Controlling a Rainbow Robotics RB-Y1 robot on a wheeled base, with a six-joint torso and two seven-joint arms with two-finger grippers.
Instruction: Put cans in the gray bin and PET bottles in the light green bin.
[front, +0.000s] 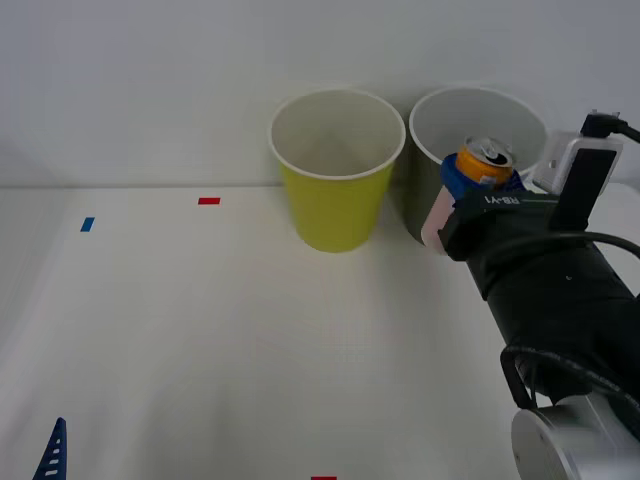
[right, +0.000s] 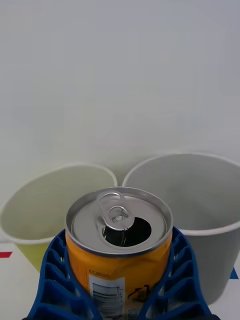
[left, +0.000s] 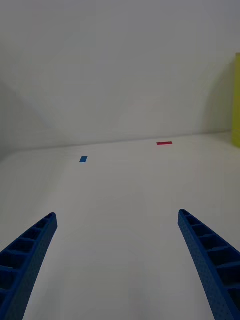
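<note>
My right gripper (front: 478, 180) is shut on the can (front: 482, 165), which has an orange body, a pale pink lower part and a silver top with its tab opened. It holds the can up at the near rim of the gray bin (front: 424, 215). In the right wrist view the can (right: 120, 250) sits between the blue fingers (right: 55, 280), with the gray bin (right: 200, 210) right behind it and the light green bin (right: 35, 215) beside that. The light green bin (front: 335, 210) stands left of the gray one. My left gripper (left: 117, 250) is open low over the table at the near left.
A red tape mark (front: 208, 201) and a blue tape mark (front: 87, 224) lie on the white table (front: 200, 340) left of the bins. Another red mark (front: 323, 478) sits at the near edge. A plain wall stands close behind the bins.
</note>
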